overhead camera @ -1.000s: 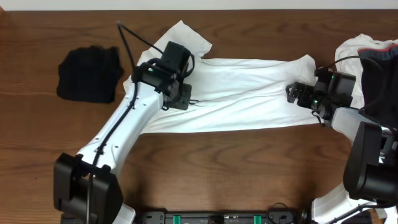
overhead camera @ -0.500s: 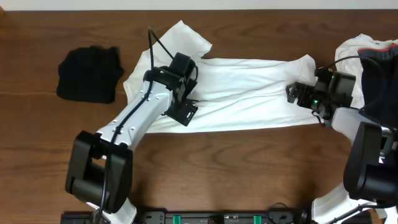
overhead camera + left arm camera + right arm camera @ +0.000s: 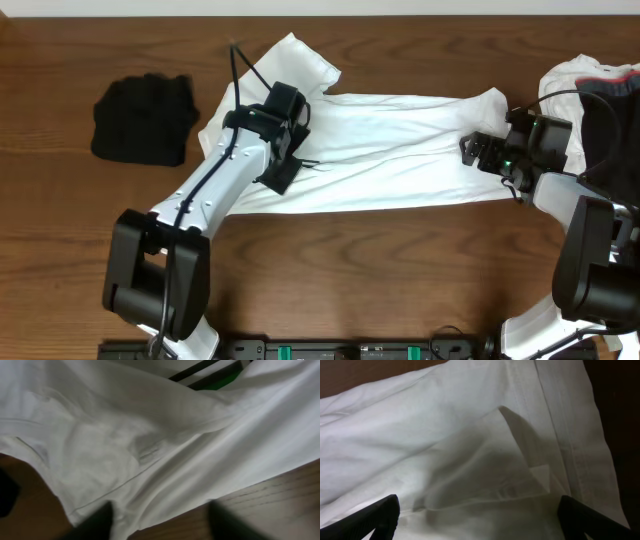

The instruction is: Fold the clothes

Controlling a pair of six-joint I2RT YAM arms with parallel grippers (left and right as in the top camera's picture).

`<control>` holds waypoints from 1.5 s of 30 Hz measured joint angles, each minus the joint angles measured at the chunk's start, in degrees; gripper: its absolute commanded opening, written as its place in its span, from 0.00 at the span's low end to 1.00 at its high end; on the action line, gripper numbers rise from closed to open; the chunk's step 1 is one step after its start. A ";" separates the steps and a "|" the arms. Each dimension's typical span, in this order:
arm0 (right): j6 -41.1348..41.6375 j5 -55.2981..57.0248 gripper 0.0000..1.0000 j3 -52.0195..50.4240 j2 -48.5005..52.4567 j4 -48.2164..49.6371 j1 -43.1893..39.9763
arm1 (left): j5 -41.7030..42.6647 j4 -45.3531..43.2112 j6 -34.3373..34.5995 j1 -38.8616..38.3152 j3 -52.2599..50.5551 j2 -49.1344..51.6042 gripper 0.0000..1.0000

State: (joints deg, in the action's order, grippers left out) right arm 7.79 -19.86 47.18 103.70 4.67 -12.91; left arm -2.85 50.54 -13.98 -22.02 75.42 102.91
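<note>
A white T-shirt lies flat across the middle of the table, folded into a long band. My left gripper hovers over its lower left part, near the front hem. In the left wrist view the left gripper is open: one finger is above the shirt's edge, the other above bare wood. My right gripper sits at the shirt's right end. The right wrist view shows the right gripper wide open over creased white fabric, gripping nothing.
A crumpled black garment lies at the far left. At the right edge is a pile with a white garment and a dark one. Brown wooden table shows in front of the shirt.
My left arm has swung and its gripper has turned and shifted slightly toward the shirt's front hem, with its jaws now wider apart. The right arm and the shirt have stayed put.
</note>
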 measured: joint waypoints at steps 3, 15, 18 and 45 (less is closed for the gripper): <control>0.00 0.00 0.99 0.00 0.00 0.00 0.00 | 2.93 0.00 0.04 0.09 0.00 0.00 0.98; 0.00 0.02 0.99 0.00 -0.04 -0.11 0.00 | 6.67 -2.12 26.32 3.10 -0.04 0.00 0.15; 0.00 0.04 0.99 0.00 -0.04 -0.11 0.00 | 6.29 -3.56 37.90 4.83 -0.04 0.00 0.28; 0.00 0.07 0.99 0.02 -0.04 -0.13 0.00 | 4.13 -20.17 69.53 5.57 -12.22 0.00 0.49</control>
State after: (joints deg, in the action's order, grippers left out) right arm 7.79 -19.79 47.20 103.66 4.54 -12.91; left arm 1.28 30.37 55.55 -16.45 63.20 102.91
